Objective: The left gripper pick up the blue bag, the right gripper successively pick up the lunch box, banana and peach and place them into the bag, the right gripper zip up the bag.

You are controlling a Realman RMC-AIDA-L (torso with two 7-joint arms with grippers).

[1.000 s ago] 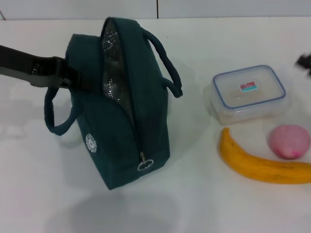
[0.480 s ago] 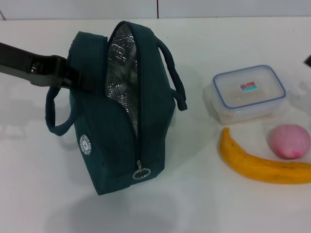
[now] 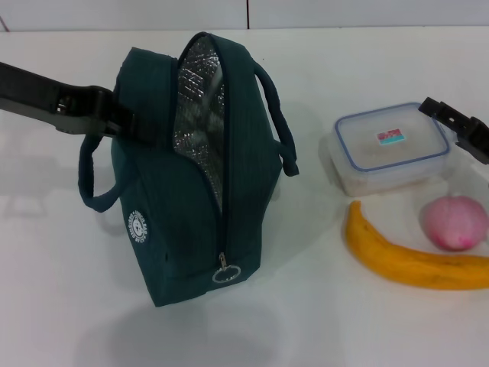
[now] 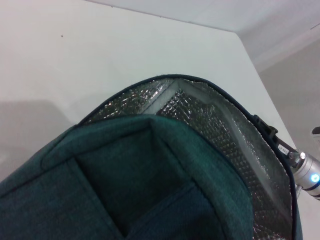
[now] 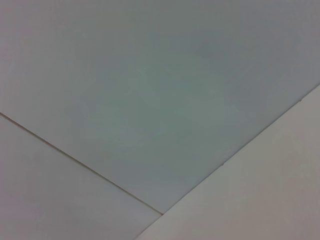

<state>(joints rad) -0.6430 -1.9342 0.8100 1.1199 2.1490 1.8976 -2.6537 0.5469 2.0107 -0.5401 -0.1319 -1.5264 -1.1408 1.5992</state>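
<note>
The blue bag point(image 3: 191, 199) stands tilted left of centre in the head view, unzipped, with its silver foil lining point(image 3: 200, 115) showing. Its ring zipper pull point(image 3: 226, 272) hangs at the near end. My left gripper point(image 3: 124, 122) is shut on the bag's left upper side and holds it up. The left wrist view shows the bag's fabric point(image 4: 150, 175) and lining close up. The lunch box point(image 3: 390, 147), banana point(image 3: 409, 258) and peach point(image 3: 455, 222) lie on the table to the right. My right gripper point(image 3: 461, 128) reaches in from the right edge, over the lunch box's far right corner.
The white table point(image 3: 306, 329) carries everything, and its back edge meets a pale wall. The bag's two loop handles point(image 3: 273, 115) hang at its sides. The right wrist view shows only plain grey surfaces. The right arm's silver segment point(image 4: 307, 172) shows past the bag.
My right gripper has come in from the right edge to the lunch box's far corner. The bag has swung a little right and more upright in my left gripper.
</note>
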